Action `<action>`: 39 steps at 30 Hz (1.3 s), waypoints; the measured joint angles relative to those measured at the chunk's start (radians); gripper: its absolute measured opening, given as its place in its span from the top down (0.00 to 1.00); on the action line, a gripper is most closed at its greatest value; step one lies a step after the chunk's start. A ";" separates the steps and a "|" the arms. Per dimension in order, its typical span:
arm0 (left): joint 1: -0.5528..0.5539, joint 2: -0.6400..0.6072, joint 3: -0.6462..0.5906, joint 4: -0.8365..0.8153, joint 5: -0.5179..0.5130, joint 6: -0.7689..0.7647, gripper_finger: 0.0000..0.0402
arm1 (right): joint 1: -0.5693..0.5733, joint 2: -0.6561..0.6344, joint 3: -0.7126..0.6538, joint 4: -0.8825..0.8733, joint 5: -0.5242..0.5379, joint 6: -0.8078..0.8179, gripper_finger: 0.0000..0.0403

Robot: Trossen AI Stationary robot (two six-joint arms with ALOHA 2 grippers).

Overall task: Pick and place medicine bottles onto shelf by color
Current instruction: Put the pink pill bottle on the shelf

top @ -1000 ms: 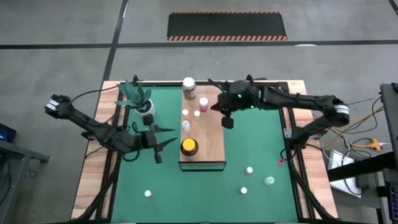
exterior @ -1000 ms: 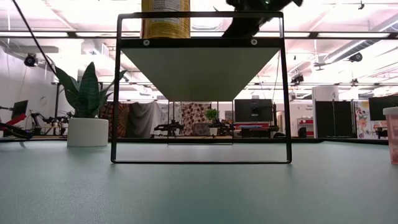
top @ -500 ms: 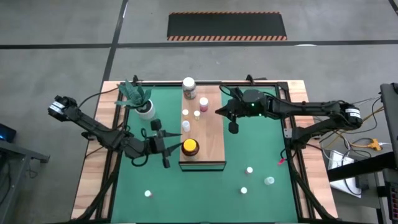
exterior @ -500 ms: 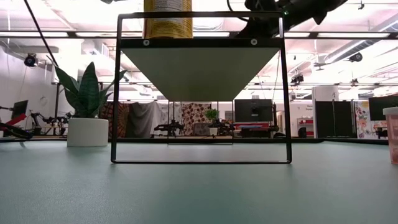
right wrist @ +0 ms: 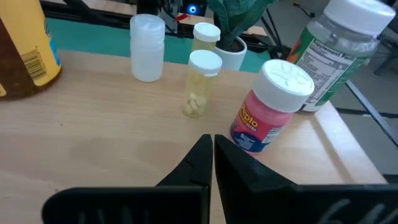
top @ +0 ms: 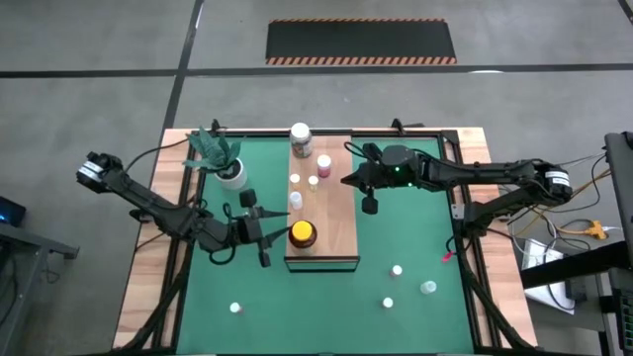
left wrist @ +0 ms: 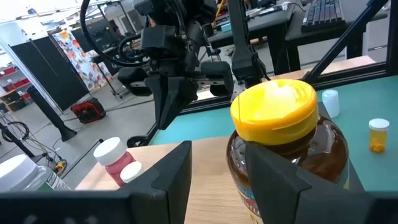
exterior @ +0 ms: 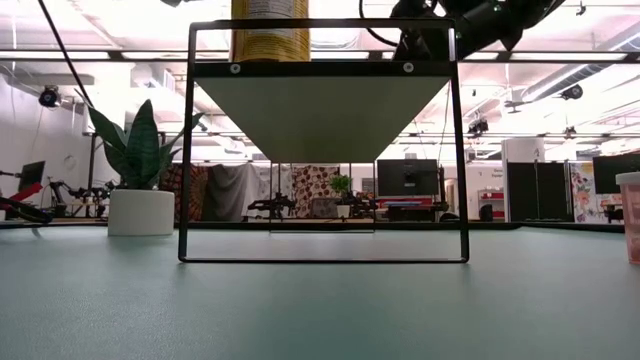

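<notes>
The left gripper [top: 259,229] sits at the near left edge of the shelf [top: 339,213], its fingers [left wrist: 176,171] parted partway. Directly ahead of it, beyond the right-hand finger in the left wrist view, stands the amber yellow-lidded jar [left wrist: 287,146]; only that finger appears close to the jar, though contact cannot be made out for certain.

The right gripper [top: 368,201] hangs at the shelf's right edge with its fingers pressed together on nothing. Just ahead of it on the board stands a pink bottle with a white cap [right wrist: 269,107]; beyond that are two small white-capped bottles [right wrist: 203,74] holding pale pills, a clear tiny bottle [right wrist: 148,48] and, farther off, the big white-lidded jar [right wrist: 339,46].

Toward the near edge, loose bottles [top: 397,270] lie on the green mat [top: 415,227] covering the bench. The potted plant [top: 223,158] stands on the mat beyond the left gripper.
</notes>
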 joint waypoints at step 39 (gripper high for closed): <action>0.008 0.004 -0.015 0.188 -0.001 0.213 0.67 | -0.001 0.006 -0.076 0.228 -0.162 -0.060 0.98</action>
